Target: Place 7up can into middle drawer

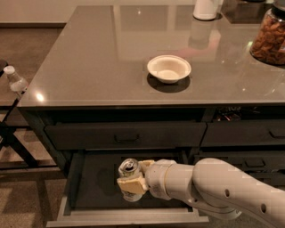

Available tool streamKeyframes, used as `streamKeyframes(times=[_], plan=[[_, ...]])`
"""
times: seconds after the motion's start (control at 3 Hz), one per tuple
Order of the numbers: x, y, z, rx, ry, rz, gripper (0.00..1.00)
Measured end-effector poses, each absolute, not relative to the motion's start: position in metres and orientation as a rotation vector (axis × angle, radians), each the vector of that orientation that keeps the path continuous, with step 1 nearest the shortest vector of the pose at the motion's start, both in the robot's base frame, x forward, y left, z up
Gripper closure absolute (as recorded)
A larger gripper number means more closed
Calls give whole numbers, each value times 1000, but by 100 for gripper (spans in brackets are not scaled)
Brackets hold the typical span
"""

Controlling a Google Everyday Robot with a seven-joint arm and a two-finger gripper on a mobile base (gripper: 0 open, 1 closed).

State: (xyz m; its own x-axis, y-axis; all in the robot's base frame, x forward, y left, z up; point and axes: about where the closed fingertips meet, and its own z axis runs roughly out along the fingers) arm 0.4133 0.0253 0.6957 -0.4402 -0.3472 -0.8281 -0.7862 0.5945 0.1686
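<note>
The 7up can point(128, 169) shows its silver top and part of its side. It is upright inside the open middle drawer point(89, 187), a wide shallow dark drawer pulled out below the counter. My gripper point(132, 176) reaches in from the right on a white arm and is shut on the can, with one tan finger point(131, 184) across its front and another behind it. The can's middle is hidden by the finger. I cannot tell whether the can rests on the drawer bottom.
A white bowl point(168, 69) sits on the grey countertop point(89, 58). A jar of nuts point(269, 38) and a white container point(206, 9) stand at the back right. A clear bottle with white cap point(14, 80) stands at the left. Closed handled drawers point(124, 136) lie above.
</note>
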Motion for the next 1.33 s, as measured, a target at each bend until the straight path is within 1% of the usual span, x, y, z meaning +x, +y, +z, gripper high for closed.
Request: streamKeyframes(times=[0.33, 0.67, 1.33], plan=[[414, 26, 687, -880, 2032, 731, 100], [409, 30, 649, -842, 2024, 751, 100], [458, 14, 593, -707, 2001, 602, 100]])
